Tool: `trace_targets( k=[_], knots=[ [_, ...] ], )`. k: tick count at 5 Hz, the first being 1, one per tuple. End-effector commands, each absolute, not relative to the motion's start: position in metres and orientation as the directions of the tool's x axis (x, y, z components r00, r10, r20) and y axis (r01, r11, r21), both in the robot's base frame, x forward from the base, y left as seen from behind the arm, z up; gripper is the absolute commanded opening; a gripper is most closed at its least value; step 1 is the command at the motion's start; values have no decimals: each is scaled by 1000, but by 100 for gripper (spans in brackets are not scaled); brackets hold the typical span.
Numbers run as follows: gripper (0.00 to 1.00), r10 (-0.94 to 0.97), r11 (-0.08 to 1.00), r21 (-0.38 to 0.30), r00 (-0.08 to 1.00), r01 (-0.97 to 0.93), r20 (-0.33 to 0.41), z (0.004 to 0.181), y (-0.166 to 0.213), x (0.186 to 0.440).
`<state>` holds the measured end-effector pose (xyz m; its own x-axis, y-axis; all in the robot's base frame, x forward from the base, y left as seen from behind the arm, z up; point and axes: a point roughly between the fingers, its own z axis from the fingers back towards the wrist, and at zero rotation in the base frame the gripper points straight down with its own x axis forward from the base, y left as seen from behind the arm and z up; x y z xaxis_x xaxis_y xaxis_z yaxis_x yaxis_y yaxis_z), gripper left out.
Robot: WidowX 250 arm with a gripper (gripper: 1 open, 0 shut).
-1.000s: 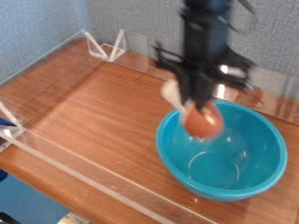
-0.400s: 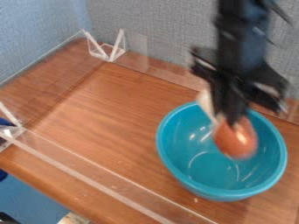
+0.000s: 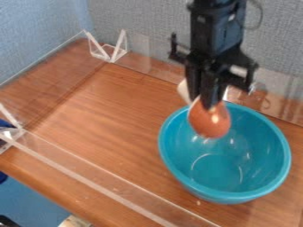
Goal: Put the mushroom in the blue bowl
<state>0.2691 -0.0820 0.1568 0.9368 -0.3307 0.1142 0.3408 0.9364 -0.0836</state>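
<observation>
Polished reddish-brown wood runs across the tabletop (image 3: 95,124), fenced by a low clear plastic rail, with a grey-blue wall behind. We hold the small toy mushroom (image 3: 210,121), its rounded orange-brown cap facing the camera, clenched in the black gripper (image 3: 208,105), which points straight down. It hangs over the back-left part of the large glossy turquoise-blue plastic bowl (image 3: 254,182), inside the rim line but, we judge, still above the bowl floor. To finish this step well, we should carry the mushroom nearer the bowl's middle, lower it until it sits well below the rim, and only then part the jaws, so it drops short and cannot bounce out over the smooth sides.
</observation>
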Motion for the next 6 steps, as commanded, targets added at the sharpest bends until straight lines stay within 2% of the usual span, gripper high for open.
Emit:
trace_targets(
  k=[1, 2, 4, 6],
  knots=[
    [0, -394, 910, -73, 906, 408, 152, 169, -90, 284],
    [0, -438, 890, -66, 887, 450, 147, 174, -93, 292],
    [0, -617, 777, -65, 779, 626, 111, 143, -97, 276],
    [0, -651, 751, -69, 753, 657, 93, 109, -104, 277]
  ],
)
